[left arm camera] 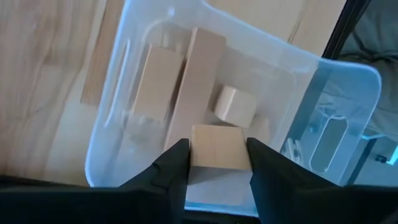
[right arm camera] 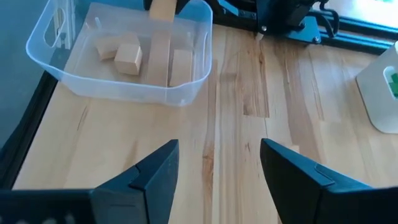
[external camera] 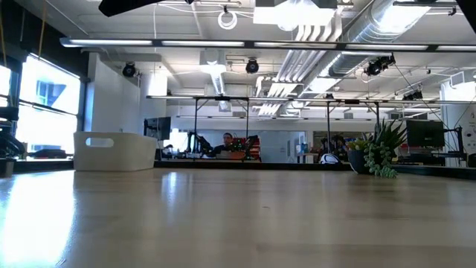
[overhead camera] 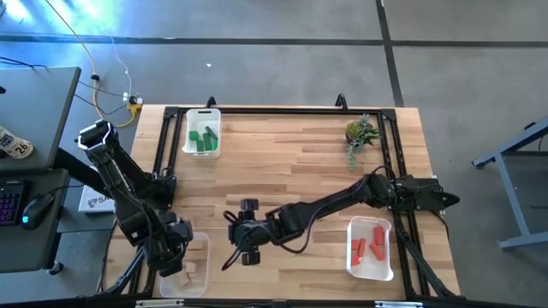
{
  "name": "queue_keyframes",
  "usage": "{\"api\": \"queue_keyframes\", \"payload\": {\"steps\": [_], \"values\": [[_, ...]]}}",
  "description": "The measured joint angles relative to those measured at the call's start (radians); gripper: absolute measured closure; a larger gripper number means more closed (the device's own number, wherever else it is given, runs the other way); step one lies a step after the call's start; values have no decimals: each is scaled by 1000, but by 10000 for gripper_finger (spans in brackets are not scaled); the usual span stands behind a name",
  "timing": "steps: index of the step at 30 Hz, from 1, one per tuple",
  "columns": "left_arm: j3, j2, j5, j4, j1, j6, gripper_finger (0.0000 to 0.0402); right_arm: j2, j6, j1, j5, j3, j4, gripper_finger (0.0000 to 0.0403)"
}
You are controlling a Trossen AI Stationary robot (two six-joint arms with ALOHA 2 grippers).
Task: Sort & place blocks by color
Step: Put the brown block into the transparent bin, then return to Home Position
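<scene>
so the tan block [left arm camera: 216, 147] is a plain pale wood cube, no markings i can read on it. my left gripper [left arm camera: 217, 163] has it right between the two fingers [left arm camera: 175, 163], both touching its sides, hanging over the clear tray [left arm camera: 109, 134] at the table's near left corner where other tan blocks [left arm camera: 193, 87] lie. right gripper [right arm camera: 217, 165] sits mid-table, fingers spread with nothing in them, over bare wood.

tan block [left arm camera: 215, 147]: plain wood, between the left pincer [left arm camera: 217, 163] fingers, over the clear tray | other tan blocks [right arm camera: 149, 55]: bars and cubes, in the tray just below that pincer | green blocks [overhead camera: 204, 139]: well apart | red blocks [overhead camera: 368, 243]: well apart
</scene>
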State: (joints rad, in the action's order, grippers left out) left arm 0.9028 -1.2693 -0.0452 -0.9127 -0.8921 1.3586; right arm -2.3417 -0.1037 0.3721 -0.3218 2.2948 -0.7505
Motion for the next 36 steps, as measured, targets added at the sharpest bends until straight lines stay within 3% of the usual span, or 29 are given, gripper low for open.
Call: {"api": "queue_keyframes", "payload": {"steps": [17, 27, 36], "values": [[0, -90, 98, 1, 2, 26, 196, 0, -30, 2, -3, 60, -208, 192], [0, -42, 2, 119, 74, -212, 191, 11, 80, -1, -10, 61, -343, 192], [0, 97, -143, 304, 255, -637, 191, 11, 57, -4, -70, 60, -549, 192]]}}
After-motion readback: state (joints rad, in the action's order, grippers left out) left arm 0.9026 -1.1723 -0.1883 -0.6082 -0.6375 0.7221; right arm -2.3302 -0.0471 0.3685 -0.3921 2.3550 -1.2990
